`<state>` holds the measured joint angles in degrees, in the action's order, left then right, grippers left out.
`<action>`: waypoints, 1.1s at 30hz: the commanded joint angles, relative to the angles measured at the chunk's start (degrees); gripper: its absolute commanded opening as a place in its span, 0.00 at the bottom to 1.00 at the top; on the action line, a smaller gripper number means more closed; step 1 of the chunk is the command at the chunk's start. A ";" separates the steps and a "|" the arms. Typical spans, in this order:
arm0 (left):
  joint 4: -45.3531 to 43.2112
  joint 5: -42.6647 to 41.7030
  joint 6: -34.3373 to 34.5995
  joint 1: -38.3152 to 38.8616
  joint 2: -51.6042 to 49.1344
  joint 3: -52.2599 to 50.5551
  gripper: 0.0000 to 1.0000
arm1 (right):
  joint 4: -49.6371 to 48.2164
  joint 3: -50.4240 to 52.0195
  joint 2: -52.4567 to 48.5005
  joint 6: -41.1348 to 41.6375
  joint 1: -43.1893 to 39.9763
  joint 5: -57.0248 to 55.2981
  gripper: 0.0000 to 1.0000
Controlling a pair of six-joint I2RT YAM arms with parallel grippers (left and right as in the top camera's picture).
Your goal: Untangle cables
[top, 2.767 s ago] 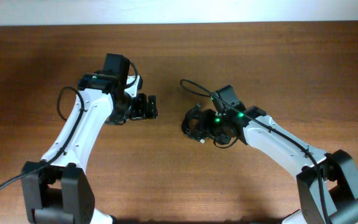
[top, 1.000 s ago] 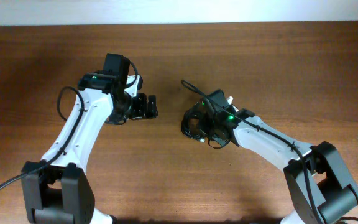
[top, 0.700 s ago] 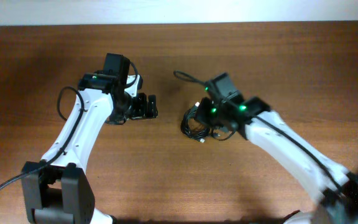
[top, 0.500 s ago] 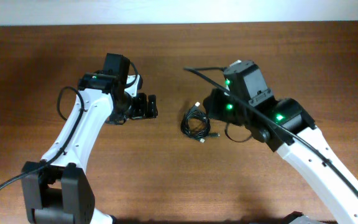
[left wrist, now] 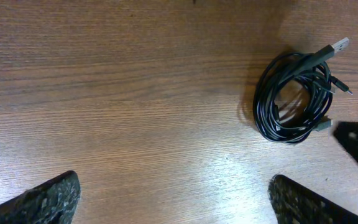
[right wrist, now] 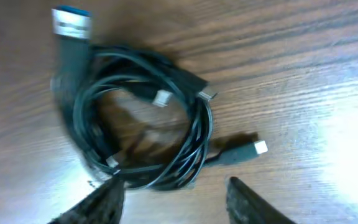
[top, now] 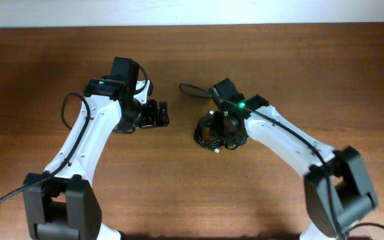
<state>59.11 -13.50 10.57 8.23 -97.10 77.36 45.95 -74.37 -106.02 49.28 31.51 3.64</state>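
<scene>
Struggling to count the cords in the cables (right wrist: 142, 124), all wound into one tangled coil lying on the wooden table (left wrist: 104, 93) between two arms. Counting four plug ends poking out in the blurry right wrist view. Hiding part of the coil from above with the right gripper (right wrist: 174, 186), jaws standing apart, gripping nothing. Keeping the left gripper (left wrist: 174, 180) beside the coil, jaws spread wide, empty.

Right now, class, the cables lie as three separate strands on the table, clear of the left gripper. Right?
No. The cables lie in one tangled coil, not separate strands; the left wrist view shows it. They are on the table, clear of the left gripper.
</scene>
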 commanded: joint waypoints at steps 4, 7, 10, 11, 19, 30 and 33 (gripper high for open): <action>-0.13 -0.63 0.55 -0.09 -0.42 0.57 0.99 | -1.27 0.28 -5.66 2.23 0.31 -0.92 0.61; -0.13 -0.63 0.55 -0.09 -0.42 0.55 0.99 | -2.62 0.28 -5.90 2.23 0.31 -0.92 0.61; -0.13 -0.63 0.55 -0.09 -0.42 0.50 0.99 | -3.80 0.28 -5.90 2.23 0.35 -0.92 0.49; -0.13 -0.63 0.55 -0.09 -0.42 0.48 0.99 | -3.96 0.28 -5.90 2.23 0.35 -0.96 0.47; -0.15 -0.63 0.55 -0.09 -0.42 0.46 0.99 | -6.19 0.33 -5.90 2.27 0.35 -4.39 0.45; -0.17 -0.63 0.55 -0.09 -0.42 0.39 0.99 | -6.99 0.35 -5.90 2.27 0.37 -6.67 0.33; -0.20 -0.63 0.55 -0.09 -0.42 0.35 0.99 | -6.80 1.03 -5.90 2.29 0.37 -5.68 0.31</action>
<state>59.07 -13.50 10.57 8.23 -97.10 77.36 38.98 -74.19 -111.66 51.20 31.51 -1.54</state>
